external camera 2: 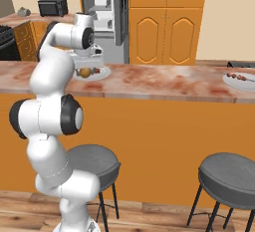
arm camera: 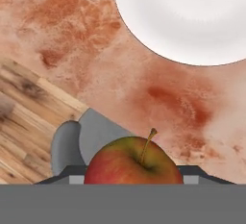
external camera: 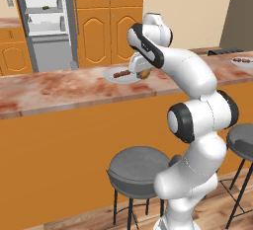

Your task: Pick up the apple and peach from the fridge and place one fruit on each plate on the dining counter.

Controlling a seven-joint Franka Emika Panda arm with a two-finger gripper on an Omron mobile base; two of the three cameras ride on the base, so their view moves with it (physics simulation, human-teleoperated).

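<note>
Apple held over the dining counter, beside a plate.
Fridge [external camera: 47,21] stood open far left; gripper [external camera: 141,71] clamped the apple [arm camera: 133,162] above the dining counter [external camera: 59,88], beside the near plate [arm camera: 192,23]; second plate [external camera 2: 239,80] far right.

Orange panelled cupboards [external camera 2: 167,19] are being shown against a beige wall [external camera: 197,12]. Grey round stools [external camera 2: 229,178] are being kept on the wooden plank floor [arm camera: 29,117]. A black microwave [external camera 2: 53,7] is being displayed at the rear.
</note>
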